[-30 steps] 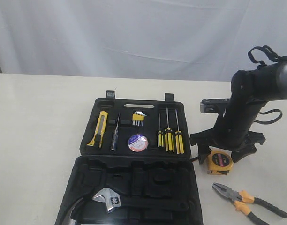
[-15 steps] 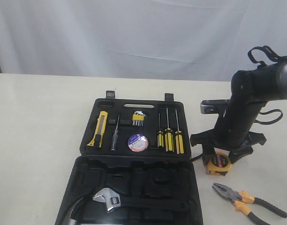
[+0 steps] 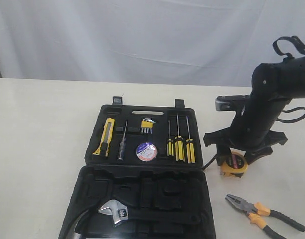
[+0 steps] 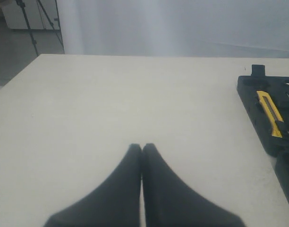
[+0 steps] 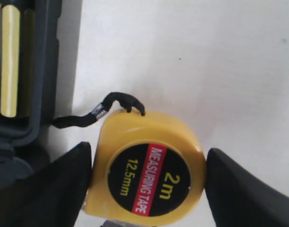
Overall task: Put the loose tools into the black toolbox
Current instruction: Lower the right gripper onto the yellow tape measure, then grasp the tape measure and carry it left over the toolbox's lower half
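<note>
Start with your left gripper (image 4: 142, 146): its jaws are pressed together with nothing between them, above bare table (image 3: 38, 129). From its wrist camera you see the far left corner of the black toolbox (image 4: 258, 94).

In the exterior view the black toolbox (image 3: 190, 113) lies open in the middle of the table, its tray half at twelve o'clock and the other half at six. In the tray, at nine o'clock, the yellow-black utility knife (image 3: 105, 136) sits in its slot. The small tape roll (image 3: 146, 151) lies near the tray's centre, with the hex keys (image 3: 147, 125) at twelve o'clock from it. The yellow-handled screwdrivers (image 3: 180, 147) stand in a row at three o'clock of the tray. The silver adjustable wrench (image 3: 114, 211) lies in the nearer half.

At three o'clock from the toolbox, just beside its edge, your right gripper (image 3: 238, 158) points down. Its jaws stand wide and are closed on the yellow tape measure (image 5: 147, 179), one finger against each side of the case. You cannot tell for sure whether the case is clear of the table. Its black strap (image 5: 95, 113) trails toward the toolbox wall.

The steel pliers (image 3: 262, 211) lie flat on the table at five o'clock from the tape measure, apart from it.
</note>
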`<state>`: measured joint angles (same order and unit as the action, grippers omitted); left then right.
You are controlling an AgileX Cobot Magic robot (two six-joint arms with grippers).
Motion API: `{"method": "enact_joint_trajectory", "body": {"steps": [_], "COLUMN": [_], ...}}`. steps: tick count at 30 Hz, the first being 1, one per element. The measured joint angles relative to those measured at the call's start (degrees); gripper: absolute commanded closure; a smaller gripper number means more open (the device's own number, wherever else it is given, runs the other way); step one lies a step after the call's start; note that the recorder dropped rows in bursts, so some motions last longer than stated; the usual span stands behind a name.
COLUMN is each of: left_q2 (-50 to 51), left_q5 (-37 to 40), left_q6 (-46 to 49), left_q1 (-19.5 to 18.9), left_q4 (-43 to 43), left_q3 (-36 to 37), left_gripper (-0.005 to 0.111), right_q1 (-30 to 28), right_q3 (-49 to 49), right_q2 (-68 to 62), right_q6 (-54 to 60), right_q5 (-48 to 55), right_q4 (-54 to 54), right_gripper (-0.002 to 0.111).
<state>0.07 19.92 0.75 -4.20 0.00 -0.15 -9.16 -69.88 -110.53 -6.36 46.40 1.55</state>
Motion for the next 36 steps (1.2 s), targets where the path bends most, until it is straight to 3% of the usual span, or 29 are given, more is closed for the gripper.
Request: {"method": "enact_joint_trajectory", "body": {"steps": [12, 27, 36], "left_q2": [0.0, 0.0, 0.0], "left_q5": [0.0, 0.0, 0.0], "left_q6": [0.0, 0.0, 0.0], "left_q1": [0.0, 0.0, 0.0], "left_q4": [0.0, 0.0, 0.0], "left_q3": [0.0, 0.0, 0.0], "left_gripper": [0.107, 0.107, 0.107], "right_q1": [3.3, 25.1, 33.9], "right_q3": [-0.2, -13.7, -22.8], "right_q2": [9.1, 8.4, 0.0], "right_q6": [1.0, -14.7, -23.4], "right_q5": [9.3, 8.8, 8.1], "right_q4": [1.1, 5.5, 5.6], "right_gripper": [0.066, 0.066, 0.066]}}
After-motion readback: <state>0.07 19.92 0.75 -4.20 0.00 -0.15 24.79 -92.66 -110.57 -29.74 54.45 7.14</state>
